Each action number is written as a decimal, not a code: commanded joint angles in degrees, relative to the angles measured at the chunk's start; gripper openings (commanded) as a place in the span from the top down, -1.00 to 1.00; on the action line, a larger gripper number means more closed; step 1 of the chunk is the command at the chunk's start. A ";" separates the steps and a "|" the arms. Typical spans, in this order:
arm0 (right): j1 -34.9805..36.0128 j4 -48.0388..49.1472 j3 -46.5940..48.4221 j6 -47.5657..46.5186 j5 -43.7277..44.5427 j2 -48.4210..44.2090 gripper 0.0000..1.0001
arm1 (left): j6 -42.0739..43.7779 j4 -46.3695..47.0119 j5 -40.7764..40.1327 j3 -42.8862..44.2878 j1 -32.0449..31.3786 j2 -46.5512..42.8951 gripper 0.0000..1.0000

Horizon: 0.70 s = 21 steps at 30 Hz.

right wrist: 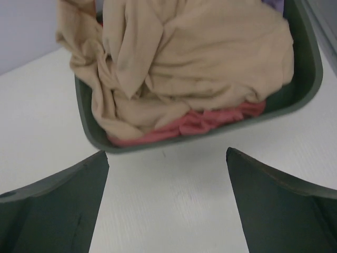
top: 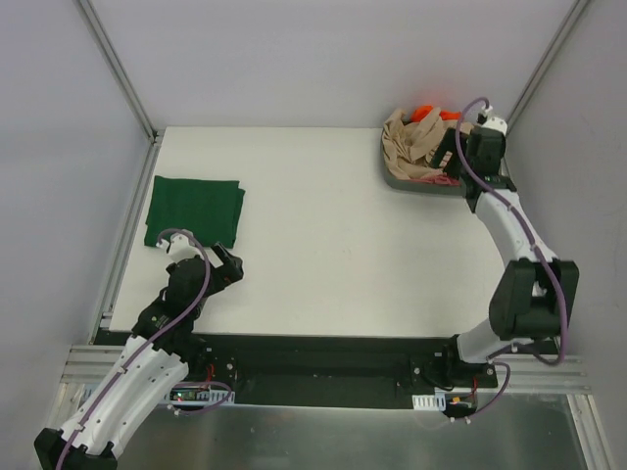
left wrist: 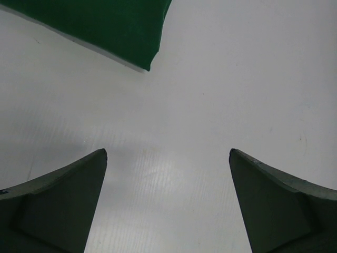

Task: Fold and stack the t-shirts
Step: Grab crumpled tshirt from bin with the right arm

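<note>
Right gripper (right wrist: 167, 155): jaws spread wide with nothing between them, hovering over bare table just short of the tub's near wall; in the top view it (top: 446, 157) sits at the tub's 3 o'clock side.
Left gripper (left wrist: 168, 155): jaws also apart and empty, above bare table, with a corner of the green shirt (left wrist: 105, 26) at its 11 o'clock.
Green shirt: folded into a flat rectangle at the table's 9 o'clock edge (top: 194, 209); the left gripper (top: 230, 266) is near its 5 o'clock corner, not touching.
Tub (right wrist: 310, 63): at the table's 2 o'clock corner, full of loose shirts.
Beige shirt (right wrist: 184, 63): crumpled on top of the pile, spilling over the rim at 10 o'clock.
Pink shirt (right wrist: 210, 118): bunched under the beige one against the near wall.
Orange shirt (top: 426, 112): a bright patch at the tub's 12 o'clock side.
Step in hand: one shirt looks folded and set down; the right arm appears lined up to fetch the next.
Next move: it likely calls for reaching over the rim, pinching a high fold of the beige shirt, and lifting it clear without dragging the pink one or the tub along.
Hard to make out: how many shirts lie under the beige one; a lavender sliver (right wrist: 274, 4) at the wrist view's top edge is cut off.
Table (top: 323, 235): white between the two arms.
</note>
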 commanded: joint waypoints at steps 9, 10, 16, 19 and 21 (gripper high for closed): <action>-1.74 -11.30 42.07 -3.46 -0.91 37.34 -0.93 | -0.66 0.74 -1.43 -0.10 0.05 -1.83 -0.98; -1.74 -10.87 43.48 -3.46 -1.61 39.10 -0.89 | -0.57 0.65 -1.52 -0.02 0.05 -1.57 -0.98; -1.74 -10.86 50.17 -2.58 -9.96 43.78 0.22 | -0.57 0.74 -1.79 0.33 0.05 0.02 -0.98; -3.05 -10.51 50.08 -2.94 -10.85 41.24 0.98 | -0.31 0.74 -1.09 0.60 0.05 0.20 -0.98; -3.23 -10.07 48.86 -4.95 -11.90 37.82 0.99 | -0.22 0.74 -0.73 0.60 0.05 -0.15 -0.98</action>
